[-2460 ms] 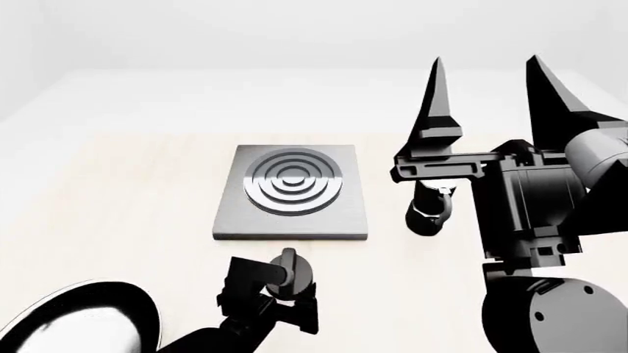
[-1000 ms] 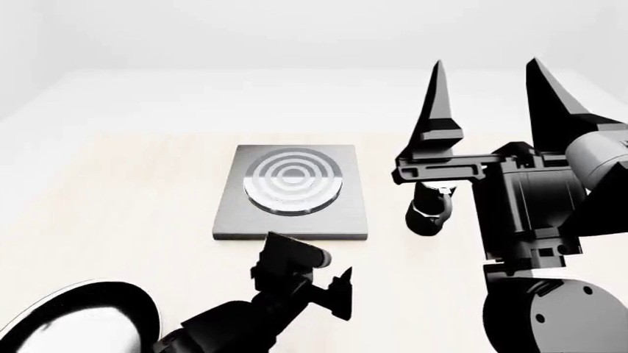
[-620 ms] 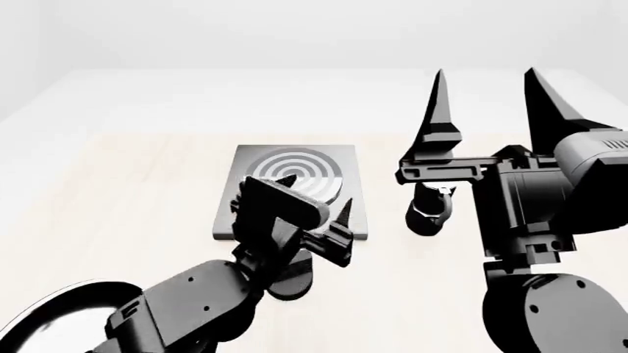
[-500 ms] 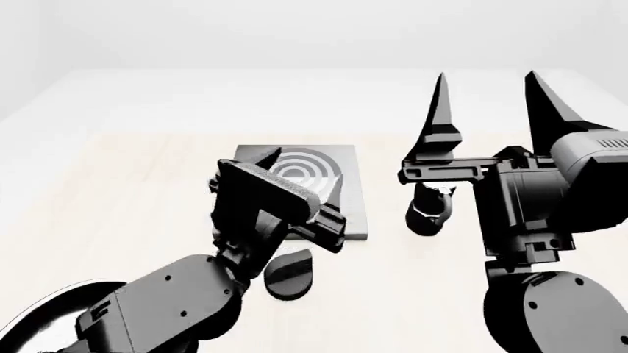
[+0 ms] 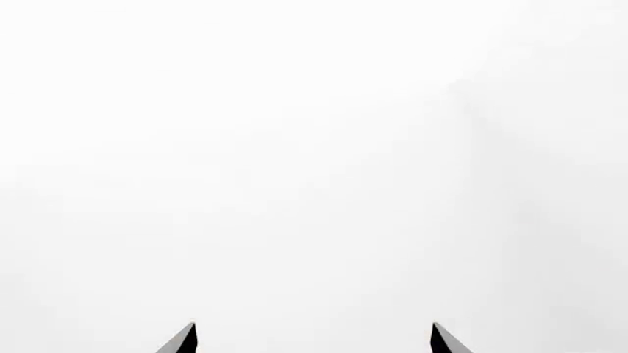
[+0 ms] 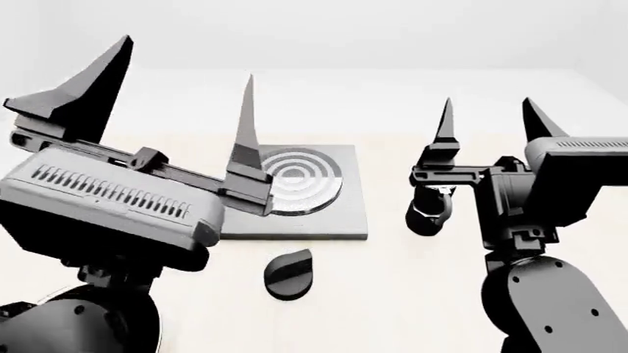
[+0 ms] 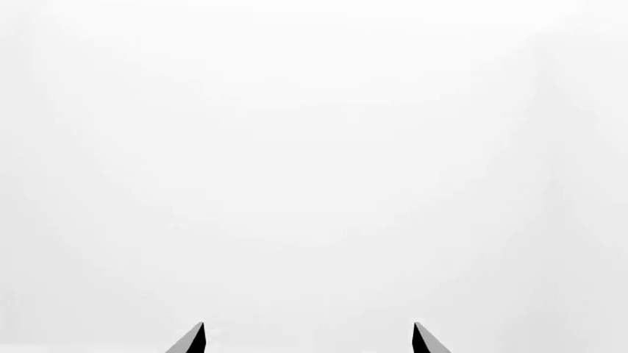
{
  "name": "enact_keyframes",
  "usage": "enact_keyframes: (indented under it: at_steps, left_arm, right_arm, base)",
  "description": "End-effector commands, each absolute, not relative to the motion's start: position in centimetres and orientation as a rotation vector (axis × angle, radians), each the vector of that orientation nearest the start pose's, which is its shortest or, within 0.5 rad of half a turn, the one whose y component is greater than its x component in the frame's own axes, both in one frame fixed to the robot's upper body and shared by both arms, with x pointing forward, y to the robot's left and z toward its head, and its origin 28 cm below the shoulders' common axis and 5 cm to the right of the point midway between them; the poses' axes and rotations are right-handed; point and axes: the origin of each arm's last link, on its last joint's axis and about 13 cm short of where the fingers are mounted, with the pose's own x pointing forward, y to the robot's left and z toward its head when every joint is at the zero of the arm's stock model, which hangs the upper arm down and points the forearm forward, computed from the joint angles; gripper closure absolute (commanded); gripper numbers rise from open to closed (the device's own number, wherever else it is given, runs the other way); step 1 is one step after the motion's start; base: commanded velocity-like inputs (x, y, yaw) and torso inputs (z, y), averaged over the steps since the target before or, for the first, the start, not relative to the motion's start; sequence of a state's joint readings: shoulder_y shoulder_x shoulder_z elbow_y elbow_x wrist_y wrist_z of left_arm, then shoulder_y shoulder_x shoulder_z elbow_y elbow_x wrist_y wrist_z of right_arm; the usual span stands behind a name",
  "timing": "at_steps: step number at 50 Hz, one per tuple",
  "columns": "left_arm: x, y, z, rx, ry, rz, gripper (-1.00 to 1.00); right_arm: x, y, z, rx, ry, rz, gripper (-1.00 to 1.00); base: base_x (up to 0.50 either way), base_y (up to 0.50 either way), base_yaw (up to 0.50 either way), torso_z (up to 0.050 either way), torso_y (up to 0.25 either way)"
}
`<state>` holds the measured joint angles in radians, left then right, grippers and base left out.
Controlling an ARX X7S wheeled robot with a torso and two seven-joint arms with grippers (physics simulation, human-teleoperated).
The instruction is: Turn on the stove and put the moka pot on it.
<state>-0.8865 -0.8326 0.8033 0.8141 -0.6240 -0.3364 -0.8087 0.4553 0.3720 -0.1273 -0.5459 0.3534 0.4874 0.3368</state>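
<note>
Now both hands are raised and spread open, holding nothing: the left hand (image 6: 176,81) at upper left, the right hand (image 6: 487,121) at right. The pot (image 6: 429,209) stands on the counter (image 6: 393,294) just right of the stove (image 6: 304,193), probably awaiting pickup; the knob (image 6: 288,273) lies below.

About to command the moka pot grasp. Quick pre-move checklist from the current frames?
1. Right claw open and empty: ok, fingers wide apart, pointing up.
2. Left claw open and off the knob: ok, raised, holding nothing.
3. Burner free for the pot: ok, nothing on the stove, though the left claw blocks part of the view.
4. Moka pot upright and reachable: cannot tell, partly hidden behind the right claw.
5. Stove switched on: looks so, the knob has been turned.
6. Wrist cameras useful for alignment: not ok, both show only blank background.
</note>
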Motion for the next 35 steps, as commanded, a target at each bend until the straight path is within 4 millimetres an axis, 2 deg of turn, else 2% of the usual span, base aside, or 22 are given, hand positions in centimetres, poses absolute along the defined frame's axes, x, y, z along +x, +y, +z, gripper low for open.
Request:
enact_keyframes:
  at_steps: [1, 6, 16, 25, 35]
  left_arm:
    - [16.9, 21.3, 26.7, 0.256, -0.949, -0.076, -1.00]
    - [16.2, 21.8, 27.3, 0.278, -0.988, -0.051, -1.00]
    - [14.6, 23.3, 28.1, 0.284, -1.060, 0.021, -1.00]
    - [14.1, 23.0, 28.3, 0.274, -1.070, 0.023, -1.00]
    - [14.1, 22.9, 28.1, 0.271, -1.064, 0.020, -1.00]
  right_arm:
    - [27.4, -13.8, 16.9, -0.089, -0.351, -0.111, -1.00]
    - [28.0, -14.4, 15.7, -0.089, -0.313, -0.133, -1.00]
    - [29.1, -15.2, 11.4, -0.115, -0.186, -0.156, -1.00]
    - [29.1, -15.3, 7.5, -0.139, -0.093, -0.162, -1.00]
    - [29.0, -15.8, 4.8, -0.137, -0.041, -0.173, -1.00]
  base:
    - [0.00, 0.00, 0.00, 0.000, 0.000]
    - [0.00, 0.00, 0.00, 0.000, 0.000]
    - [0.00, 0.00, 0.00, 0.000, 0.000]
    - [0.00, 0.00, 0.00, 0.000, 0.000]
    - [0.00, 0.00, 0.00, 0.000, 0.000]
